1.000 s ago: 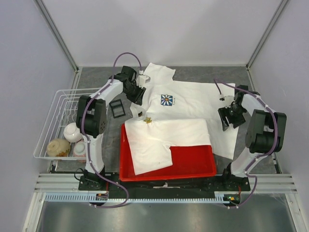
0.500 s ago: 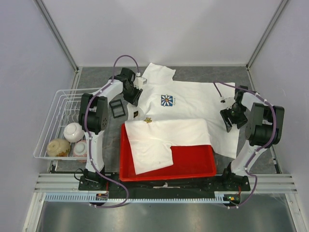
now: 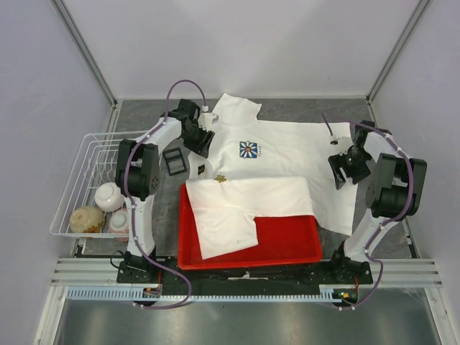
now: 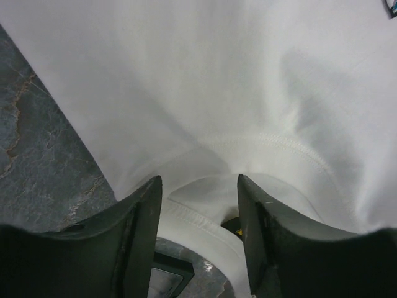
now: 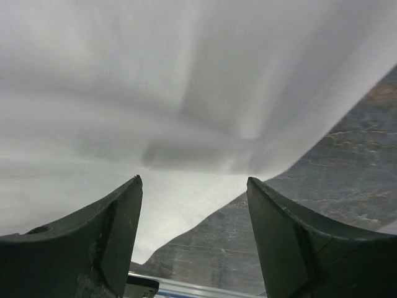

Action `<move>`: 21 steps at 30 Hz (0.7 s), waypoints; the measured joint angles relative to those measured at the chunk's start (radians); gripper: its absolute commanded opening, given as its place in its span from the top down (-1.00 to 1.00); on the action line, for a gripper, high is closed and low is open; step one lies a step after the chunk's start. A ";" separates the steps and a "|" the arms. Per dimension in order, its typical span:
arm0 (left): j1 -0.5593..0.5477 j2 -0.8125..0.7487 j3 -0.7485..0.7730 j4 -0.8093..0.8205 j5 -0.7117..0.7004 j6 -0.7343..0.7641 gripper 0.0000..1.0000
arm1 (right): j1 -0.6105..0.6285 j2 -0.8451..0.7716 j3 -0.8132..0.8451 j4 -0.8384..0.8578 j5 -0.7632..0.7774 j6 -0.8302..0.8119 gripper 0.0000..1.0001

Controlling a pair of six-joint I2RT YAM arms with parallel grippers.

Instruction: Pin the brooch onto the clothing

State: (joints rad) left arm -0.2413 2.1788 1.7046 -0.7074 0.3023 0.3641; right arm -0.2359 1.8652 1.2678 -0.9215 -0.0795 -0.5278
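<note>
The left gripper (image 4: 198, 184) hangs with its fingers spread and nothing between them, over a stitched hem at the left edge of the T-shirt (image 3: 287, 147). The right gripper (image 5: 192, 183) is spread wider, also gripping nothing, above the shirt's right edge where cloth meets the table (image 5: 335, 155). The brooch (image 3: 221, 178) lies on white fabric at the far rim of the red tray (image 3: 287, 248), near the daisy print (image 3: 248, 149).

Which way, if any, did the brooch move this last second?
No: the brooch sits where it was, at the red tray's far rim, below the daisy print.
</note>
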 measured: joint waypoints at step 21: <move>0.051 -0.538 0.155 -0.042 0.097 -0.220 -0.99 | 0.024 -0.310 0.357 0.209 -0.295 0.272 -0.96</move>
State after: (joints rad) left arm -0.1905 1.6405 1.8595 -0.7498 0.3988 0.1440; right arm -0.2123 1.5551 1.6253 -0.7128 -0.3744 -0.2558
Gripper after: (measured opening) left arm 0.991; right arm 0.982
